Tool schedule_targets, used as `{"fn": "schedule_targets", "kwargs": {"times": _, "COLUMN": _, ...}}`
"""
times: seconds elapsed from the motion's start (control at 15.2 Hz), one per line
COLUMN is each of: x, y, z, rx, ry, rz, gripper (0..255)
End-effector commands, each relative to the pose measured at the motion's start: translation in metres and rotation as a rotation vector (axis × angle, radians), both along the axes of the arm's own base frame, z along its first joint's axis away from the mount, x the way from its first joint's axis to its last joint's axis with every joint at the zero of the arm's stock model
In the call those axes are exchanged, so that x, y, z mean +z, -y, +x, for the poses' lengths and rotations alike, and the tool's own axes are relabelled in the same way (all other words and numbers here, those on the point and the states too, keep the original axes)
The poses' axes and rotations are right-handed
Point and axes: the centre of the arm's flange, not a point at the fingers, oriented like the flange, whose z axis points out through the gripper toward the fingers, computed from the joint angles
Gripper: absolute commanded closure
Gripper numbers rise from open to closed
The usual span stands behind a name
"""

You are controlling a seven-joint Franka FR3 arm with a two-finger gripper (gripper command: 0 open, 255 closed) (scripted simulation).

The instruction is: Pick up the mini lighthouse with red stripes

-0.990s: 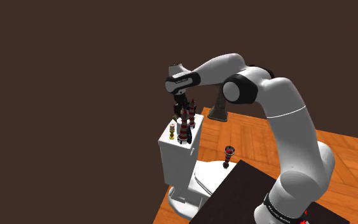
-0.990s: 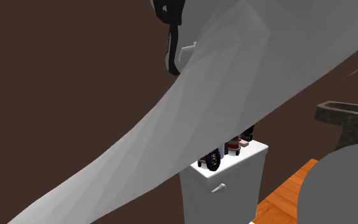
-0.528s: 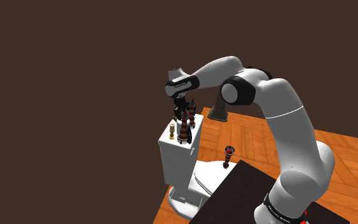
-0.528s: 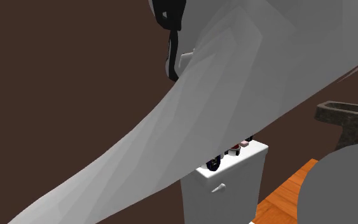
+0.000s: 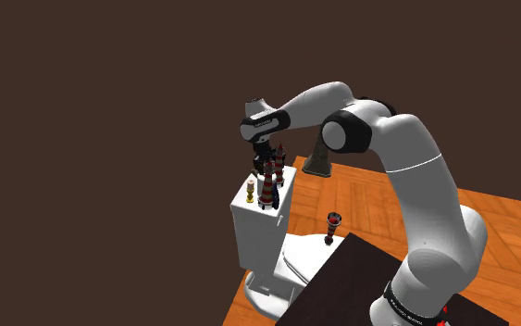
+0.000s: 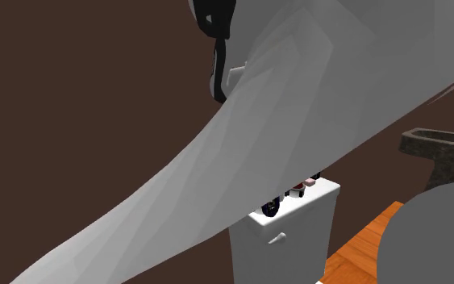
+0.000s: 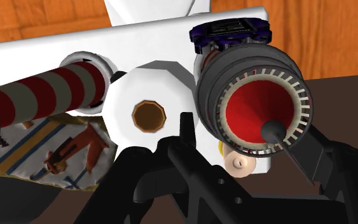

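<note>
Striped lighthouse (image 7: 56, 89) — end apparently cropped — beside gripper (image 7: 247, 137).

Tool (image 5: 266, 169) above red-striped lighthouse (image 5: 266, 192)

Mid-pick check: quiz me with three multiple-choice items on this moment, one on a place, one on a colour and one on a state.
1. The striped lighthouse just below the gripper stands on:
A the toilet tank
B the sink
C the robot's stand

2. The floor is:
A grey
B orange-brown
C blue

3. That lighthouse is:
A tipped on its side
B upside down
C upright

Answers:
1. A, its base rests on the white tank's top in the shoulder view.
2. B, the planks show orange-brown.
3. C, it stands straight with its cap on top.
</note>
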Motion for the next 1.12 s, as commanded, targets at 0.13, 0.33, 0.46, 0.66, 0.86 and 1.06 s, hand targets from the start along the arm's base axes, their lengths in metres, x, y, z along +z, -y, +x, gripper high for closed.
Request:
{"fn": "schedule_targets", "kwargs": {"times": 0.13, "x": 0.015, "y": 0.000, "z": 0.000, "rx": 0.000, "ry": -0.002, "rz": 0.001, "gripper": 255}}
{"fn": "schedule_targets", "kwargs": {"times": 0.33, "x": 0.030, "y": 0.000, "z": 0.000, "rx": 0.000, "ry": -0.002, "rz": 0.000, "gripper": 255}}
{"fn": "schedule_targets", "kwargs": {"times": 0.46, "x": 0.041, "y": 0.000, "z": 0.000, "rx": 0.000, "ry": -0.002, "rz": 0.000, "gripper": 255}}
{"fn": "schedule_targets", "kwargs": {"times": 0.66, "x": 0.057, "y": 0.000, "z": 0.000, "rx": 0.000, "ry": -0.002, "rz": 0.000, "gripper": 255}}
{"fn": "schedule_targets", "kwargs": {"times": 0.86, "x": 0.073, "y": 0.000, "z": 0.000, "rx": 0.000, "ry": -0.002, "rz": 0.000, "gripper": 255}}
{"fn": "schedule_targets", "kwargs": {"times": 1.06, "x": 0.079, "y": 0.000, "z": 0.000, "rx": 0.000, "ry": -0.002, "rz": 0.000, "gripper": 255}}
